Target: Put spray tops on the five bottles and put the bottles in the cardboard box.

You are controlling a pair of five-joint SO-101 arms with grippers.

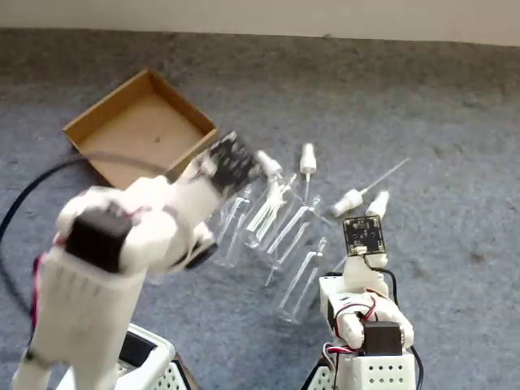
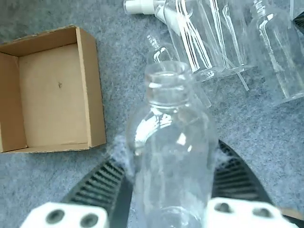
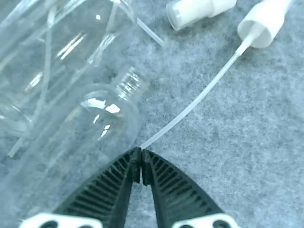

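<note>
From above, we see the left arm (image 1: 122,236) hanging over a worktop (image 1: 455,122) strewn with loose bottles (image 1: 276,223) lying on their sides. The cardboard box (image 1: 138,122) sits open and empty at ten o'clock from them. White spray tops (image 1: 307,158) lie scattered from twelve to three o'clock. The right arm (image 1: 366,321) stands at five o'clock, and two of the tops are just ahead at its twelve, nearer to it than to the left arm.

In the left wrist view, the left tool (image 2: 166,178) is clenched round a held bottle (image 2: 171,142). The bottle's long axis runs straight out from the tool, its neck open and bare, with the box well apart to one side.

In the right wrist view, the right tool (image 3: 141,164) is pressed closed. Its tips meet the end of a thin dip tube (image 3: 190,107) that runs away to a tubed spray top (image 3: 263,23). We cannot tell whether the tube is pinched. An uncapped bottle (image 3: 95,123) lies just beside the tool.

We judge that the next move is for the right tool to open.
</note>
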